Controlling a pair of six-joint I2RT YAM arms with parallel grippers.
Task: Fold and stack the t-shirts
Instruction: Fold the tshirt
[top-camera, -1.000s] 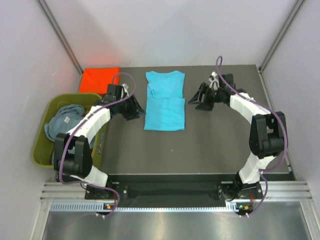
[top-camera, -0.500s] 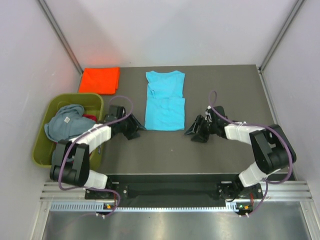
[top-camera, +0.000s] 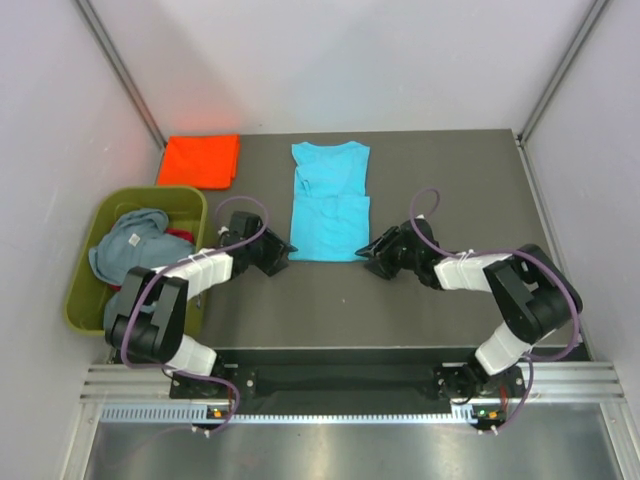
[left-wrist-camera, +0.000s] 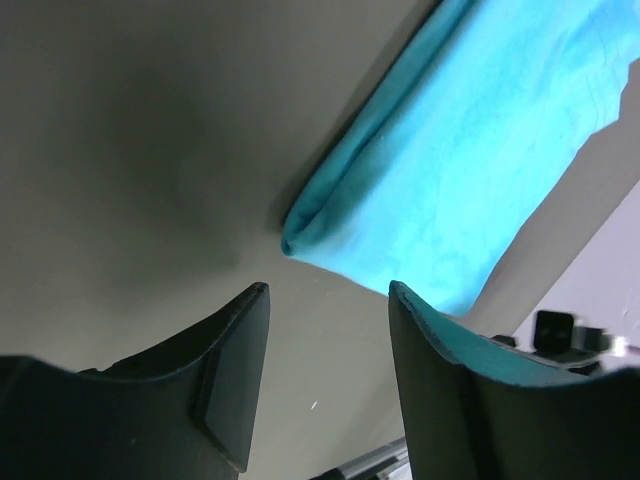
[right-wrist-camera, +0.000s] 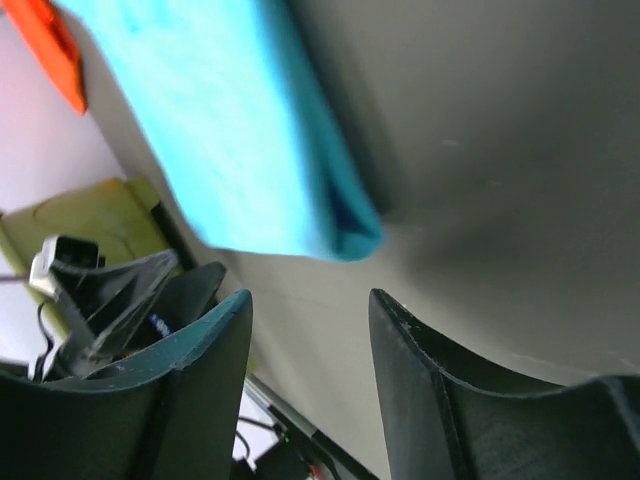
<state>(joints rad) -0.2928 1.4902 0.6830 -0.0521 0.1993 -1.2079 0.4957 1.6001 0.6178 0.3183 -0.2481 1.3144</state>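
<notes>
The turquoise t-shirt (top-camera: 330, 200) lies flat on the table, sides folded in, collar toward the back. My left gripper (top-camera: 285, 250) is open and empty, low on the table just off the shirt's near left corner (left-wrist-camera: 300, 235). My right gripper (top-camera: 367, 252) is open and empty, just off the near right corner (right-wrist-camera: 350, 230). An orange-red t-shirt (top-camera: 200, 160) lies folded at the back left. A grey-blue t-shirt (top-camera: 128, 243) and a bit of a red one (top-camera: 180, 236) sit in the olive-green tub (top-camera: 85, 300).
The tub stands at the left edge beside my left arm. Grey walls close in the table on three sides. In the right wrist view the left gripper (right-wrist-camera: 110, 290) shows across the shirt's near edge.
Both grippers have drawn back from beside the shirt's middle toward me, then moved inward to its two near corners. The shirt has not moved.
</notes>
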